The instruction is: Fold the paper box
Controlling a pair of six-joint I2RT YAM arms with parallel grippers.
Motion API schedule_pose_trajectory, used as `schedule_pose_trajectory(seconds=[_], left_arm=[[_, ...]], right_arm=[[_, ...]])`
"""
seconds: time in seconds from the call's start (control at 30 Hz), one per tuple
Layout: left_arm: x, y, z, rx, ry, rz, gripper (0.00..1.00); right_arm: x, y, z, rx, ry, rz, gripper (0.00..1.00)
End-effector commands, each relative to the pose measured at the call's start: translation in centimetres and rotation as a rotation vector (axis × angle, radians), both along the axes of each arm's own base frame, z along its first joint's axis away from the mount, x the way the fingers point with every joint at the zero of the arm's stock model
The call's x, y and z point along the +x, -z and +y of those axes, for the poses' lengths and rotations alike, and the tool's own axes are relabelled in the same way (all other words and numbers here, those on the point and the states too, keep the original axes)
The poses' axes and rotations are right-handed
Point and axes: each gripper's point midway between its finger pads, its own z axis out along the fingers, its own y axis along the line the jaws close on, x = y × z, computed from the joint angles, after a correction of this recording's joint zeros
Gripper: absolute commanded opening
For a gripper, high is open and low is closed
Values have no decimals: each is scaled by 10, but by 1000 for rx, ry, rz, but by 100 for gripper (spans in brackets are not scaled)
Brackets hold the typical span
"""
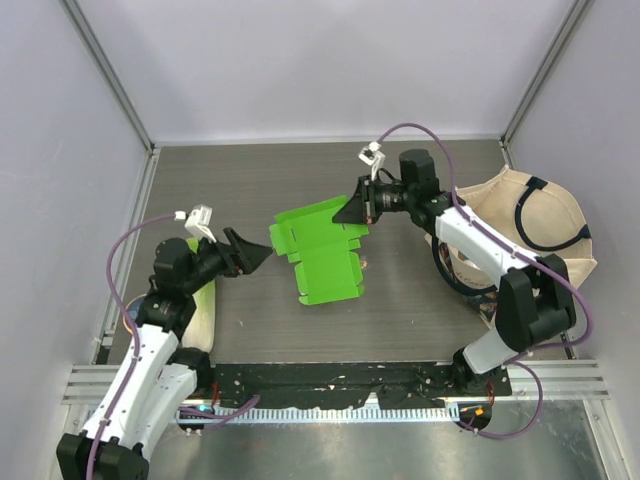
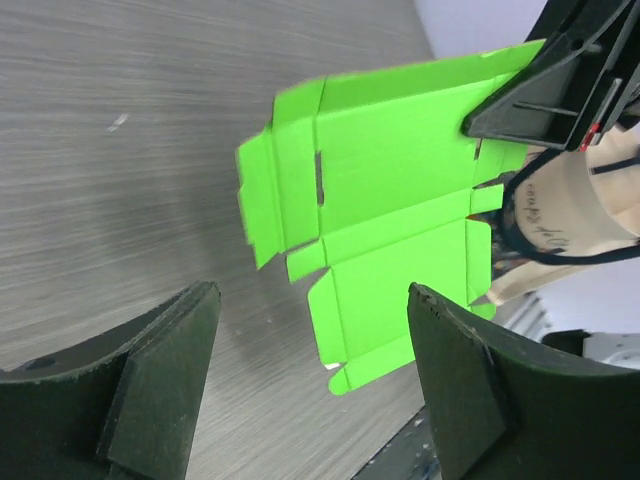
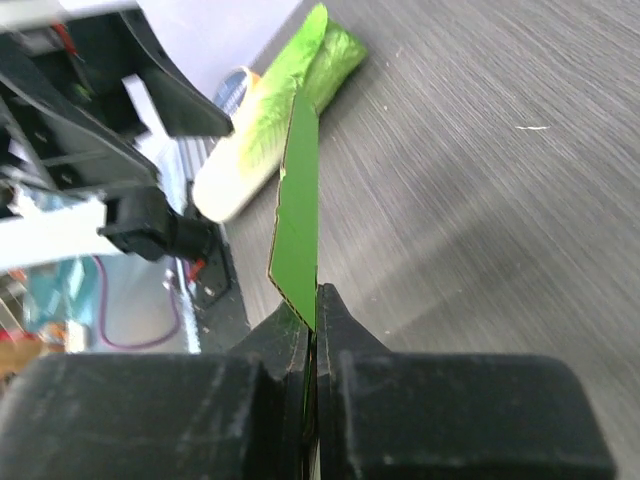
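Note:
The paper box (image 1: 320, 255) is a bright green flat cardboard piece with flaps and creases, held up off the table near its middle. My right gripper (image 1: 352, 212) is shut on its upper right edge. The right wrist view shows the card (image 3: 298, 210) edge-on, pinched between the jaws of that gripper (image 3: 315, 295). My left gripper (image 1: 265, 252) is open just left of the box, not touching it. In the left wrist view the box (image 2: 390, 220) hangs ahead of the wide-apart left gripper (image 2: 312, 295), with the right gripper (image 2: 540, 90) clamped on its top right corner.
A long pale-green and white cabbage (image 1: 205, 310) lies at the left by the left arm. A beige tote bag (image 1: 530, 225) with dark handles sits at the right. Grey walls enclose the table on three sides.

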Motion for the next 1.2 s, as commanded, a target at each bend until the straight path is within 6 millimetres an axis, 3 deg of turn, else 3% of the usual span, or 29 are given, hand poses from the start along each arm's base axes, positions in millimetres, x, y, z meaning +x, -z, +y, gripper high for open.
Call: schedule_pose_trajectory(seconds=[0.0,0.07,0.2,0.3,0.43,0.5,0.53,0.57,0.6,0.63,0.67,0.7,0.73,0.77,0.8,0.83,0.9,0.93,0.97,1.0,1.03,1.07,1.17], left_arm=[[3,-21,-20,-244,45,-69,80],[1,-35,-28,-281,110,-121,80],[-8,-57,-45,-334,253,-169,77],[-6,-61,-50,-352,289,-167,69],[-9,-71,-52,-381,318,-205,33],[-10,-71,-52,-366,322,-218,20],[-11,-72,-52,-362,328,-226,3],[-13,-72,-53,-356,340,-228,0],[-13,-69,-52,-333,341,-221,0],[-13,-67,-52,-318,340,-214,0],[-15,-67,-53,-304,352,-213,0],[-17,-66,-53,-286,361,-210,0],[-18,-65,-53,-276,367,-207,0],[-20,-67,-53,-264,380,-209,0],[-23,-64,-53,-255,390,-183,0],[-24,-64,-53,-235,401,-193,0],[-30,-65,-55,-218,438,-168,0],[-31,-65,-55,-201,453,-173,0],[-32,-69,-55,-190,465,-182,0],[-35,-65,-56,-184,482,-154,0],[-36,-64,-56,-171,494,-159,0],[-37,-65,-56,-172,500,-156,0],[-43,-67,-59,-179,543,-162,0]], right_arm=[[-10,-62,-3,245,83,30,0],[-21,-80,-6,301,67,-11,0],[-35,-86,-9,338,67,22,0],[-42,-94,-11,383,61,17,0],[-50,-95,-13,429,53,19,0],[-56,-91,-13,446,40,61,2],[-56,-89,-13,442,38,71,6],[-54,-93,-13,424,39,63,12],[-40,-89,-15,363,77,-52,28],[-36,-50,-23,190,153,63,40],[-24,-69,-27,129,207,-32,50],[-12,-65,-34,36,240,-144,61],[-18,-57,-37,-22,222,-104,62],[-11,-71,-35,-32,204,-142,63],[-10,-73,-35,-61,182,-172,64],[-14,-62,-35,-141,145,-189,64],[-10,-68,-29,-201,89,-257,65],[-24,-60,-23,-247,-2,-275,65],[-26,-74,-16,-244,-39,-317,65],[-35,-60,-9,-279,-100,-273,65],[-47,-62,3,-270,-189,-311,65],[-51,-69,11,-263,-224,-333,63],[-58,-59,24,-270,-308,-337,58]])
